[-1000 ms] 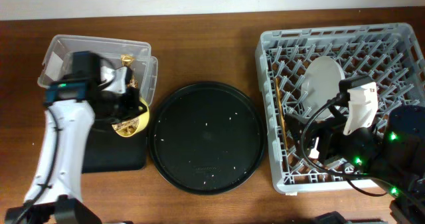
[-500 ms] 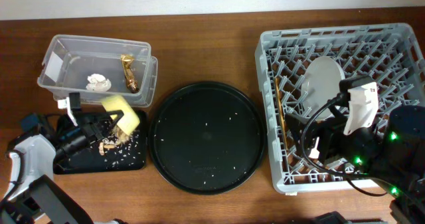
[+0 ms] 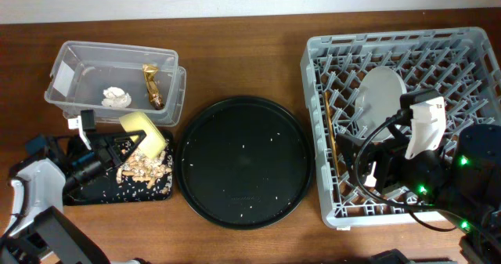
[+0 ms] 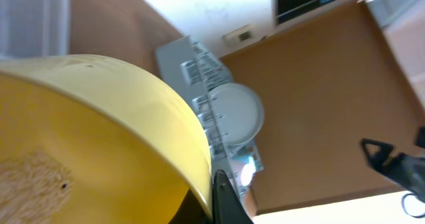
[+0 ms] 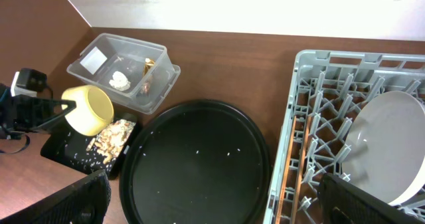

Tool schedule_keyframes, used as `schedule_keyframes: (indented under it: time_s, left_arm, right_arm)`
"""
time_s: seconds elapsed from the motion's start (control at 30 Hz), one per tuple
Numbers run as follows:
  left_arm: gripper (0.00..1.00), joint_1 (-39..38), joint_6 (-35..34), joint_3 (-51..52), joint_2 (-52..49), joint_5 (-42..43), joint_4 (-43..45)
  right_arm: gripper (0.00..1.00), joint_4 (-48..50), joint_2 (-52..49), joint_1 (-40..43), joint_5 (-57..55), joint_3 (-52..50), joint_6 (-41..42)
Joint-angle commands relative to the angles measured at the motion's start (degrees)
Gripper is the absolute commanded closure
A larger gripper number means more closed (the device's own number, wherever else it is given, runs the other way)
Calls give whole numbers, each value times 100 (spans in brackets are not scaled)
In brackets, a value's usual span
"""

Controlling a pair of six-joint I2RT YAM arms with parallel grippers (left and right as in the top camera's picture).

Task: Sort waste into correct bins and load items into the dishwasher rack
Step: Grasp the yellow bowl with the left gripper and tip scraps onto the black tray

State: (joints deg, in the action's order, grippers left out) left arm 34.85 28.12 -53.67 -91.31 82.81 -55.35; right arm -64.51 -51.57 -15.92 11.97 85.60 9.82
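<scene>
My left gripper [image 3: 119,146] is shut on the rim of the yellow bowl [image 3: 145,131], held tipped over the shallow black tray [image 3: 94,195]. In the left wrist view the bowl [image 4: 86,131] fills the left of the frame. Beige food scraps [image 3: 145,167] lie in a heap on that tray. The clear tub [image 3: 177,84] holds the white tissue [image 3: 116,97] and the gold-brown wrapper [image 3: 153,85]. The grey rack [image 3: 470,41] holds the pale plate [image 3: 380,95] and chopsticks [image 3: 330,139]. My right gripper [image 5: 212,207] is open and empty above the rack's front left. The cups are out of view.
The large round black tray [image 3: 243,162] with a few crumbs lies between the shallow tray and the rack. The right arm's body and cables [image 3: 423,170] hang over the rack's front. A white wall borders the table's far edge.
The left arm has swung down to the left with the bowl, off the tub. The scraps have spilled from the tipped bowl onto the shallow black tray. The right arm has not moved.
</scene>
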Motion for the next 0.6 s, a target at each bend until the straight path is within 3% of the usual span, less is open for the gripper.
schedule_keyframes:
  time_s: [0.0, 0.13, 0.2, 0.27, 0.33, 0.37, 0.4, 0.43, 0.47, 0.5, 0.53, 0.57]
  left_arm:
    - [100, 20, 133, 28, 24, -592, -136]
    - [100, 20, 214, 28, 24, -566, -63]
    - [100, 20, 463, 28, 24, 330, -35]
    - [100, 20, 22, 26, 24, -20, 223]
    - [100, -37, 363, 28, 24, 120, 33]
    - [100, -44, 173, 28, 22, -289, 173]
    - [100, -44, 90, 28, 22, -205, 168]
    - [100, -74, 490, 28, 24, 138, 85]
    - [100, -87, 271, 28, 24, -181, 175]
    - [100, -98, 334, 28, 24, 31, 28]
    - [100, -133, 647, 28, 24, -44, -46]
    - [100, -131, 306, 28, 24, -586, 7]
  right_arm:
    - [2, 15, 4, -24, 28, 17, -35]
    - [2, 15, 4, -24, 28, 17, -35]
    - [2, 15, 4, -24, 28, 17, -35]
    - [2, 15, 4, -24, 28, 17, -35]
    - [2, 15, 4, -24, 28, 17, -35]
    - [2, 15, 4, -24, 28, 17, -35]
    - [2, 15, 4, -24, 28, 17, -35]
    - [2, 15, 4, -24, 28, 17, -35]
    - [2, 15, 4, -24, 28, 17, -35]
    - [2, 15, 4, -24, 28, 17, -35]
    - [2, 15, 4, -24, 28, 17, -35]
    - [2, 15, 4, -24, 28, 17, -35]
